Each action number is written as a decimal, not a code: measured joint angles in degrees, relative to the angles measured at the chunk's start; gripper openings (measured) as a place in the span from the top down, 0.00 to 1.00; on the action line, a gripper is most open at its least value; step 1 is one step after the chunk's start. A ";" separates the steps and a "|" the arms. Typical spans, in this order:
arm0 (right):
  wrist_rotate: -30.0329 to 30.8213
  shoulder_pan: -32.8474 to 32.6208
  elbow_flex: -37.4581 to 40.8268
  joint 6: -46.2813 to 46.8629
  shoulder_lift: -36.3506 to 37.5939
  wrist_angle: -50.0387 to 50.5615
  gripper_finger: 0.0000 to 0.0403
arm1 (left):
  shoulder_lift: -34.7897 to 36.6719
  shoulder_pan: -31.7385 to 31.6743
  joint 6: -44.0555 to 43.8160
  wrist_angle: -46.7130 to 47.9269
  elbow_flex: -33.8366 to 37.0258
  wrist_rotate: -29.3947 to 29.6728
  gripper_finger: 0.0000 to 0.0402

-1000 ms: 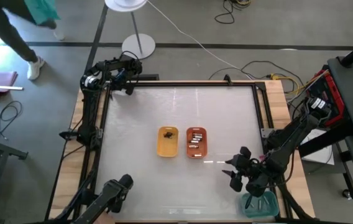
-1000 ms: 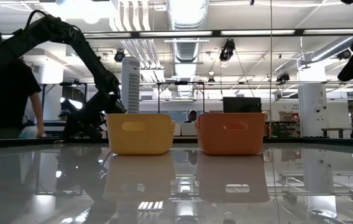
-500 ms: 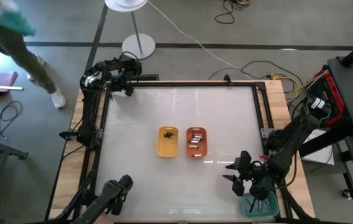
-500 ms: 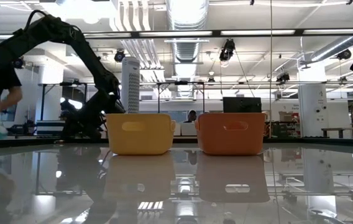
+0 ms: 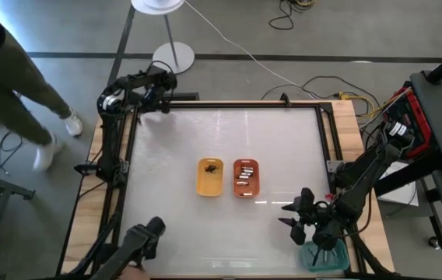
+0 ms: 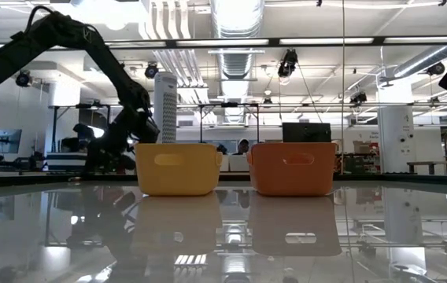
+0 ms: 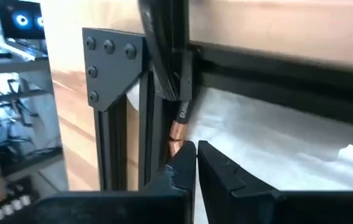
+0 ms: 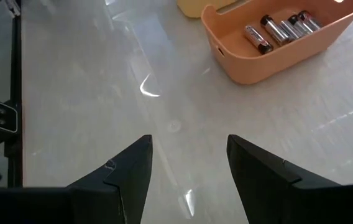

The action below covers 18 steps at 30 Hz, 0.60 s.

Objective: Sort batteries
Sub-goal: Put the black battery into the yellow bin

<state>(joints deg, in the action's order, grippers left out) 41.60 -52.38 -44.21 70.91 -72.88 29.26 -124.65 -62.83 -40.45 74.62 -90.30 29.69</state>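
Dark batteries (image 5: 213, 166) lie in the yellow tray (image 5: 208, 185) at mid-table. Silvery and dark batteries (image 8: 276, 28) lie in the orange tray (image 5: 247, 189) beside it, toward the table's right. My right gripper (image 8: 189, 168) hangs open over bare table near the near right corner, a short way from the orange tray (image 8: 251, 62), with nothing between its fingers. My left gripper (image 7: 196, 163) is shut at the table's far left corner, next to the black frame, and holds nothing.
A teal tray (image 5: 326, 255) sits at the near right corner, partly under my right arm. A black frame (image 7: 111, 106) borders the table. In the low view the yellow tray (image 6: 178, 167) and the orange tray (image 6: 293, 167) stand side by side. A person (image 5: 19, 85) walks beyond the left edge.
My right gripper has shifted a little toward the table's near edge, still open. The person beyond the table's left edge has walked on.
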 joint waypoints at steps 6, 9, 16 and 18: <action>0.09 -1.69 0.00 0.30 -1.47 -0.31 0.50 | 1.71 0.22 -15.36 -0.30 0.87 3.40 1.00; 0.05 -2.45 0.00 0.53 -3.56 -0.68 0.50 | 3.00 0.24 -20.58 -1.28 2.30 3.95 1.00; 1.45 -4.58 0.00 3.82 -4.84 2.35 0.50 | 6.70 -0.12 -28.70 -11.45 10.67 2.06 1.00; 2.33 -5.12 0.00 4.63 -4.62 3.96 0.50 | 7.74 -0.26 -29.23 -15.28 12.80 1.97 1.00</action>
<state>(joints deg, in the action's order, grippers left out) 43.93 -57.50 -44.21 75.54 -77.50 33.22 -116.92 -63.09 -69.67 59.34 -77.50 31.67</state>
